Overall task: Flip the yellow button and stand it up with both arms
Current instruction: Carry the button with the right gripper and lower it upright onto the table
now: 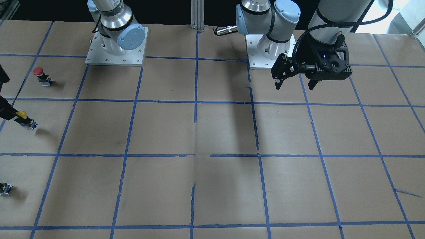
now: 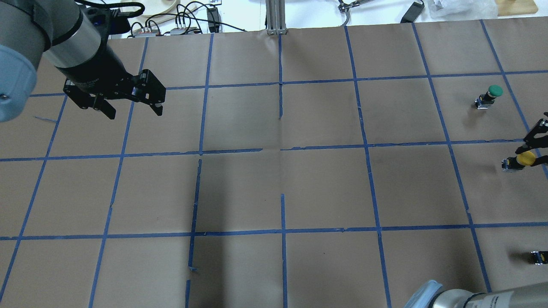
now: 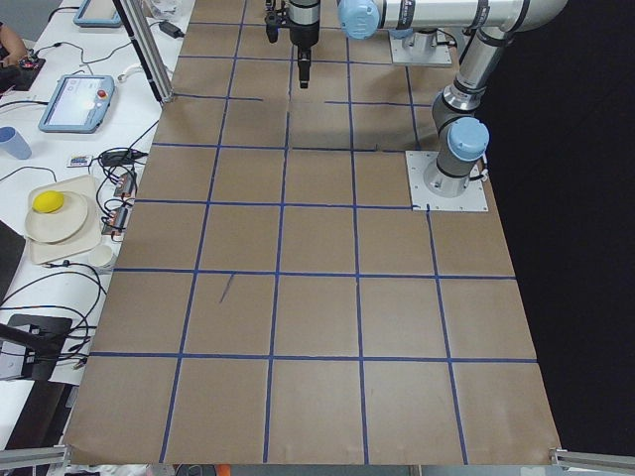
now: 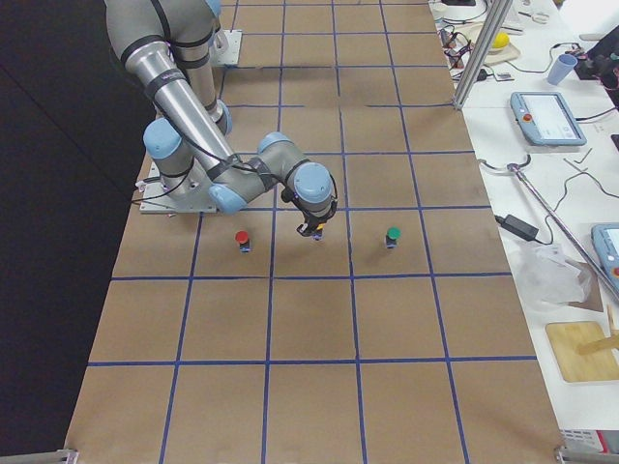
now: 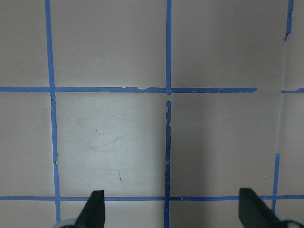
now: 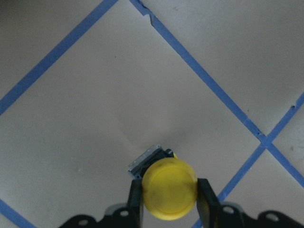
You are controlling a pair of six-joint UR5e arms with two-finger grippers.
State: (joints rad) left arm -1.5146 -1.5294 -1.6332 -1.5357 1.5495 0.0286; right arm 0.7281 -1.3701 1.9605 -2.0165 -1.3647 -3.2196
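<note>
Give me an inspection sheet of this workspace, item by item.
Surface: brown paper table with blue tape grid, tape torn in places.
Job's things: yellow button gripped by its cap in the right hand.
Clutter: red button, green button, each apart.
Hands: left hand open and empty above the table; right hand shut.
Cables: tangle beyond the table's far edge.
Surroundings: blue-edged screen on a side bench.

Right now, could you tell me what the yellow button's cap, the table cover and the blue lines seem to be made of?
The button cap looks like moulded plastic, smooth, evenly coloured. The table cover seems brown kraft paper, matte, with creases and seams. The blue lines are probably masking tape, given torn, ragged edges.
</note>
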